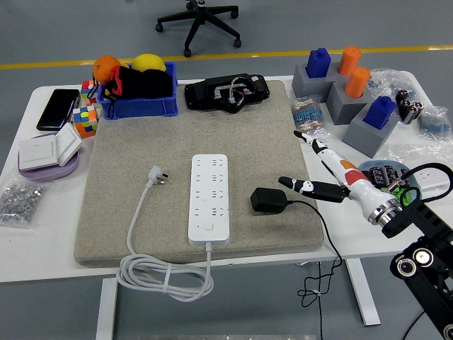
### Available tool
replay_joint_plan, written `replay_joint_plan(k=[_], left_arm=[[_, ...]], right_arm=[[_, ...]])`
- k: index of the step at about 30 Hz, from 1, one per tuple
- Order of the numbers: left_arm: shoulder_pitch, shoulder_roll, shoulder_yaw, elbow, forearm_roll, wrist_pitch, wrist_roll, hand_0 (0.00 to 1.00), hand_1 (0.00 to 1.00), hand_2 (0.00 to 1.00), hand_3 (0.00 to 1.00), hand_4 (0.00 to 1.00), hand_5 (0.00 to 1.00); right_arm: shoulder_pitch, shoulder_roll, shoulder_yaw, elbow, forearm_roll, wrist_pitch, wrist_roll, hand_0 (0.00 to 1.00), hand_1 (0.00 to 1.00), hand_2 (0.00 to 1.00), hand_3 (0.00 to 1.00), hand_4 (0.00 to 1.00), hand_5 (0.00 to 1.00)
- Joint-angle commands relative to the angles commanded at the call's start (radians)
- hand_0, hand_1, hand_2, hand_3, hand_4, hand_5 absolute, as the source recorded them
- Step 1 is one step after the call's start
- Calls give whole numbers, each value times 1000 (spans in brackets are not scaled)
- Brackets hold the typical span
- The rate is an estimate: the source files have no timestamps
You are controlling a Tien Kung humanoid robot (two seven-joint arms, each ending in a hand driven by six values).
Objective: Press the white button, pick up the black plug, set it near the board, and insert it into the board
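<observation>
Reaching in from the right edge, my right hand (322, 170) hangs over the grey felt mat (141, 177) with its slim white-and-black fingers (306, 187) spread apart and holding nothing. The squat black plastic plug (267, 200) lies flat on the mat just to the left of my lowest fingertip, close but, as far as I can tell, not touched. Its thin black cord (318, 234) trails right and off the near edge of the white table (42, 248). Further left again, just beside the plug, sits the long white plastic power board (209, 198), its long axis running from near to far, with the small white button (209, 227) at its near end. My left arm is out of sight, so the right hand is the one placed for this. I judge the next move is a short reach leftward and down.
</observation>
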State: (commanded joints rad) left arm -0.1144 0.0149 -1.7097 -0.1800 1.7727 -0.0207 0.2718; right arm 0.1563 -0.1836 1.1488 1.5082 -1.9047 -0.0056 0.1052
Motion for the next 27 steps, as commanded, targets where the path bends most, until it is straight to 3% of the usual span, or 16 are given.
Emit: replay_joint_plan(k=[7, 8, 13, 14, 19, 20, 25, 26, 27], left_arm=[[-3, 0, 10, 0, -10, 0, -2, 472, 497, 500, 587, 565, 270], [-3, 0, 9, 0, -10, 1, -2, 472, 497, 500, 586, 565, 269], [-2, -1, 11, 0, -15, 1, -2, 472, 497, 500, 586, 565, 269], [-3, -1, 12, 0, -13, 0, -2, 472, 497, 500, 586, 565, 272], [-7, 0, 13, 0, -9, -1, -1, 472, 497, 500, 586, 565, 272], [-8, 0, 12, 0, -9, 0, -2, 472, 496, 500, 586, 564, 267], [-8, 0, 13, 0, -16, 1, -2, 472, 496, 500, 586, 564, 267], [-7, 0, 13, 0, -17, 1, -2, 472, 496, 500, 586, 565, 269], [-7, 0, 13, 0, -17, 1, -2, 472, 496, 500, 586, 565, 269]], right_arm=[[30, -1, -73, -4, 37, -34, 57, 992, 970, 950, 998, 998, 635], [34, -3, -86, -2, 52, -39, 67, 880, 875, 846, 873, 998, 559], [69, -8, -196, 27, 127, -69, 113, 880, 875, 846, 873, 998, 559], [74, -8, -214, 32, 135, -69, 116, 357, 471, 473, 790, 970, 323], [101, -3, -303, 58, 153, -73, 116, 357, 471, 473, 790, 970, 323], [106, -3, -316, 61, 156, -74, 113, 2, 66, 169, 696, 818, 263], [127, -3, -371, 62, 178, -61, 72, 2, 66, 169, 696, 818, 263], [131, -2, -382, 61, 182, -46, 43, 2, 2, 82, 647, 684, 168], [134, 0, -389, 59, 180, -31, 21, 2, 2, 82, 647, 684, 168]])
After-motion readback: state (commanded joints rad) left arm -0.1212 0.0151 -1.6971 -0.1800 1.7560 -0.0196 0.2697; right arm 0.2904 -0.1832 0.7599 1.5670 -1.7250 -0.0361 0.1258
